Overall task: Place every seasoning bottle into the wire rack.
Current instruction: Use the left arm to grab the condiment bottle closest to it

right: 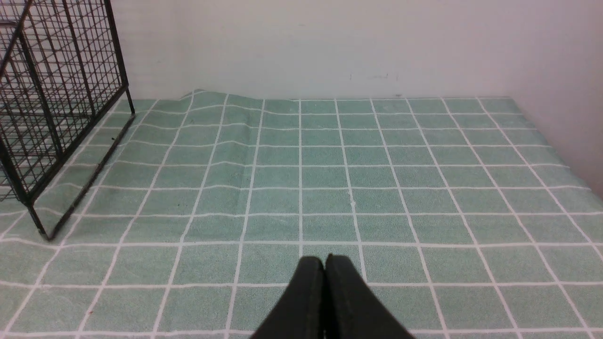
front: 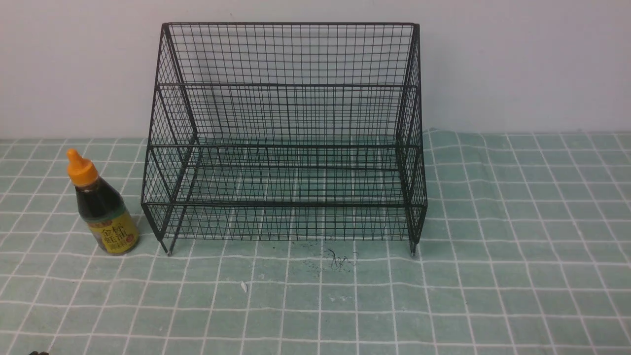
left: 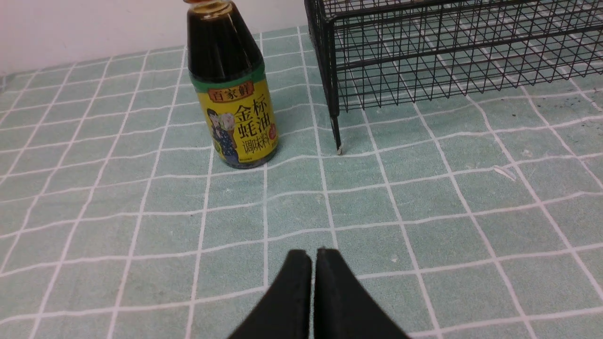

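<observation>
Your left gripper fills the foreground of its wrist view, its two black jaws pressed together with only a hairline between them and nothing held. Your right gripper matches it, jaws closed on nothing above the pale green checked tablecloth. Neither gripper shows in the front view.

The large black wire-mesh rack with stepped tiers stands against the white wall, and no bottle sits in it. The small clear seasoning bottle of dark sauce with an orange pointed cap and yellow label stands upright on the cloth to the rack's left, just beside the front left leg but apart from it. It is the only bottle in view. From the left wrist the bottle lies ahead of the closed jaws, with the rack's corner post just beside it. The right wrist sees only the rack's right side and bare cloth.

The task looks to be at its start, with the reach for the bottle not yet made. This is your left arm's job: spread the jaws, close on the bottle's body below the shoulder, and lift high enough to clear the rack's front rail. Watch the near leg; a wide approach could knock it.
</observation>
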Controlling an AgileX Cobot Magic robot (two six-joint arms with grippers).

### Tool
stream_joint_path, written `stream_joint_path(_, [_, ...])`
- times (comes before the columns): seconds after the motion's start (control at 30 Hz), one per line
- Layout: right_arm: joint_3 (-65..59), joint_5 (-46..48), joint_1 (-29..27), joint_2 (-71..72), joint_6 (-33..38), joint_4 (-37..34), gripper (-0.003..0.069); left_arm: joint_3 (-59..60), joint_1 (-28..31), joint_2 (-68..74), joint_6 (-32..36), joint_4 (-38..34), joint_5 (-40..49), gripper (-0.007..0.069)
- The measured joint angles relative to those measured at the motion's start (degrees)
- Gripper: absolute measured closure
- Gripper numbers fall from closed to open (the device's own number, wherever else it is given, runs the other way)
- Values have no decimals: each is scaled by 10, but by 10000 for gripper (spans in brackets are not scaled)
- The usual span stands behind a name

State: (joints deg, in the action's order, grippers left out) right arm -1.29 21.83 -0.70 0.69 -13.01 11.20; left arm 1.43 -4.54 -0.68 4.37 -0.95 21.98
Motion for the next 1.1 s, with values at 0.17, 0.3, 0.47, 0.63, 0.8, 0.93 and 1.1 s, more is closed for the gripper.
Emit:
stream_joint_path(0.17, [0, 0, 0, 0, 0, 0, 673, 0, 0, 0, 0, 0, 0, 631])
stream_joint_path(0.3, [0, 0, 0, 0, 0, 0, 673, 0, 0, 0, 0, 0, 0, 631])
stream_joint_path(0.47, [0, 0, 0, 0, 0, 0, 673, 0, 0, 0, 0, 0, 0, 631])
stream_joint_path(0.63, [0, 0, 0, 0, 0, 0, 673, 0, 0, 0, 0, 0, 0, 631])
stream_joint_path(0.8, [0, 0, 0, 0, 0, 0, 673, 1, 0, 0, 1, 9, -2, 631])
stream_joint_path(0.93, [0, 0, 0, 0, 0, 0, 673, 3, 0, 0, -40, -59, -69, 631])
stream_joint_path(1.1, [0, 0, 0, 0, 0, 0, 673, 3, 0, 0, -97, -189, -243, 631])
